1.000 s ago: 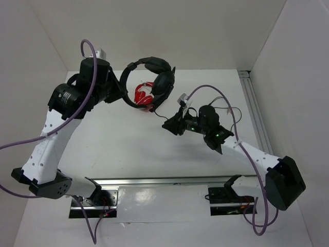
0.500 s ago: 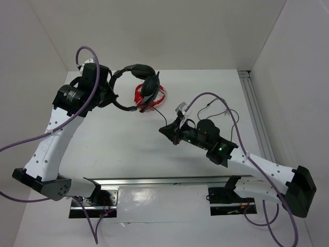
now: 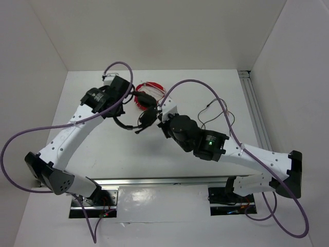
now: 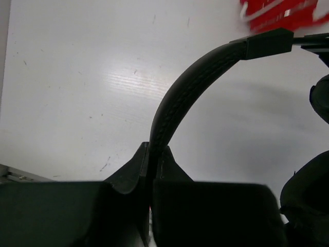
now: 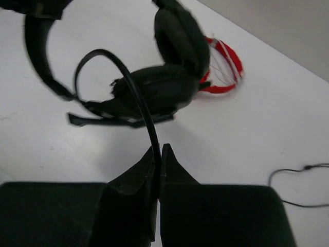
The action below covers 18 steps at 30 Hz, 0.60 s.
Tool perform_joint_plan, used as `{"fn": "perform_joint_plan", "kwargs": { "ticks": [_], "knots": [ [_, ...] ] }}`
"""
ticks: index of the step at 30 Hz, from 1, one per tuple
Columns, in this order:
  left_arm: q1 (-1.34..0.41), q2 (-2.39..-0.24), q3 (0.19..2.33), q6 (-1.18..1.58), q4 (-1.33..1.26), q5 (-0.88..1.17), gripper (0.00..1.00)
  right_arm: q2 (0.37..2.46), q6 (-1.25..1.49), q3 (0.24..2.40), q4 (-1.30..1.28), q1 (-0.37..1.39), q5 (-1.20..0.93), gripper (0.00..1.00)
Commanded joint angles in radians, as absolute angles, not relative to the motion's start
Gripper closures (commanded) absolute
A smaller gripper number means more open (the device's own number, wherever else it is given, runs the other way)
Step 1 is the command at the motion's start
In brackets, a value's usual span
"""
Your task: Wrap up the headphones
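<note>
both tools gripping, wrap barely begun

the left tool point(image 4: 154, 154) is closed tight on the headband point(image 4: 190, 77), holding the headphones point(image 3: 143, 112) just toward 10 o'clock of the middle of the surface point(image 3: 128, 154), with a red ring-shaped thing at their 12 o'clock. the right tool point(image 5: 158, 152) is pinched shut on the cable point(image 5: 134, 90), which arcs over to the earcups point(image 5: 154, 90). no turns show around the headset, and loose cable trails at 3 o'clock, so i judge nearly all the winding is left.

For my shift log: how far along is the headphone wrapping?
Done: both grips made, left tool shut on the headband, right tool shut on the cable. In hand: the cable arcs from the headphones to that tool. Left: no turns visible yet; a thin tail lies loose on the table.
</note>
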<state>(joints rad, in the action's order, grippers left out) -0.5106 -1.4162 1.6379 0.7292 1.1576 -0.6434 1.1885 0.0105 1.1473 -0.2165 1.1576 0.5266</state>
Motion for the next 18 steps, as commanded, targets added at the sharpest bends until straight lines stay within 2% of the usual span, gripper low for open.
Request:
{"fn": "perform_joint_plan", "kwargs": {
  "ticks": [1, 6, 11, 14, 18],
  "knots": [
    [-0.572, -1.433, 1.602, 0.556, 1.161, -0.606, 1.00, 1.213, -0.089, 1.204, -0.330, 1.178, 0.731, 1.00],
    [-0.690, -1.321, 1.513, 0.422, 1.105, -0.513, 1.00, 1.192, -0.202, 1.224, -0.311, 1.178, 0.811, 1.00],
    [-0.833, -1.262, 1.476, 0.368, 1.083, -0.375, 1.00, 1.192, -0.251, 1.238, -0.311, 1.178, 0.811, 0.99],
    [-0.931, -1.238, 1.447, 0.368, 1.083, -0.359, 1.00, 1.192, -0.252, 1.223, -0.311, 1.167, 0.821, 0.99],
    [-0.968, -1.203, 1.436, 0.357, 1.083, -0.308, 1.00, 1.138, -0.252, 1.186, -0.259, 1.120, 0.729, 0.98]
  ]
}}
